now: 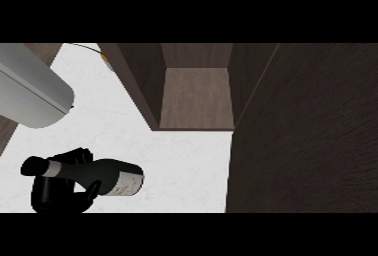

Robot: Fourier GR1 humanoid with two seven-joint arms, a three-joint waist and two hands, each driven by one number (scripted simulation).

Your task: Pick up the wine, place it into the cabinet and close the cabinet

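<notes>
Head view, read from the left edge across to the open cabinet [196, 95].

Far left of the cabinet, level with its opening: a grey object [33, 92], thick and rounded, slanting in from the left edge over the white counter [184, 165].

Below the cabinet and off to its left, near the view's lower left corner: the left hand [59, 195], black, fingers and thumb curled round the wine bottle [100, 175] from beneath and behind. Holds the dark glass body, with some fingers showing above the bottle's shoulder and others below it.

Wine bottle on its side in that grasp, outside the cabinet and well apart from its front edge. Neck pointing left, away from the cabinet; base and pale label [127, 184] turned right, toward it. Cannot tell whether the bottle touches the counter.

At the cabinet's upper left corner: a small yellow-green thing [103, 54], too small to identify.

Cabinet itself: dark wood side walls, lighter brown panel inside, front open.

Right of the opening: the cabinet door [310, 140], swung open, a broad dark wood panel filling the view's right side down to the lower edge.
</notes>
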